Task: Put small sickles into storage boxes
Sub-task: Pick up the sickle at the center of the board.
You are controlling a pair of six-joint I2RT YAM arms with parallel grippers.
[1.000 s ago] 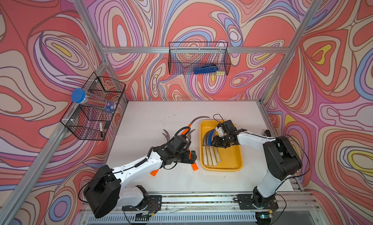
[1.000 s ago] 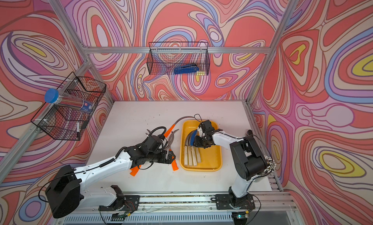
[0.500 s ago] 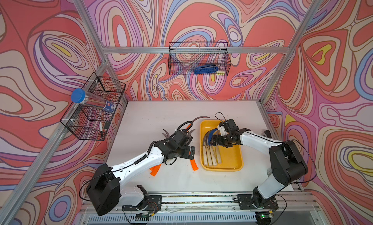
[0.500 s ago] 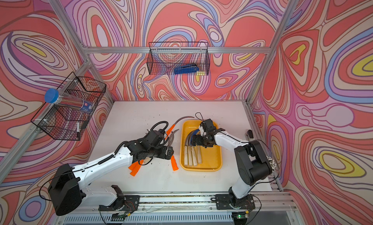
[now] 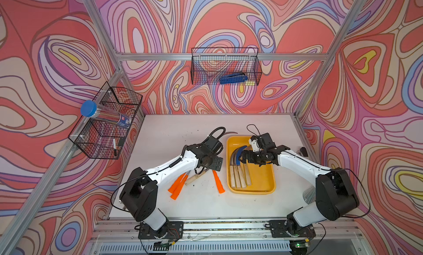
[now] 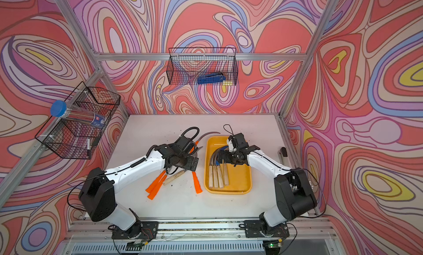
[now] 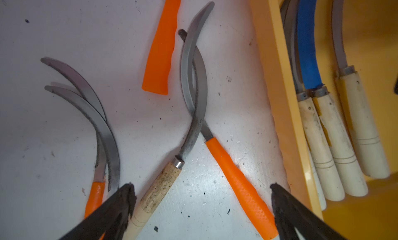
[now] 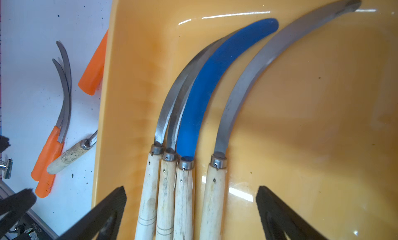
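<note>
The yellow storage box [image 5: 263, 180] holds several wood-handled small sickles [image 8: 213, 198] side by side, one with a blue blade [image 8: 215, 77]. My right gripper [image 8: 191, 190] hangs open over their handles [image 5: 239, 177], touching none. Left of the tray, a wood-handled sickle [image 7: 163, 180] and an orange-handled one [image 7: 237, 178] lie on the table with blades crossed. My left gripper [image 7: 201, 187] is open above these two, holding nothing. Two more orange-handled sickles [image 5: 177, 185] lie further left. Another orange handle [image 7: 161, 45] lies beyond, with its blade [image 6: 210, 133] behind the tray.
A black wire basket [image 5: 225, 66] on the back wall holds a blue straight tool [image 5: 233, 78]. A second wire basket [image 5: 107, 128] on the left wall carries a blue-capped clear tube [image 5: 103, 112]. A dark-handled object [image 5: 303, 151] lies at the table's right edge.
The right gripper has opened over the tray, and the sickle it held now lies among the others. The left gripper has shifted away from the front edge, toward the back wall, staying open.
</note>
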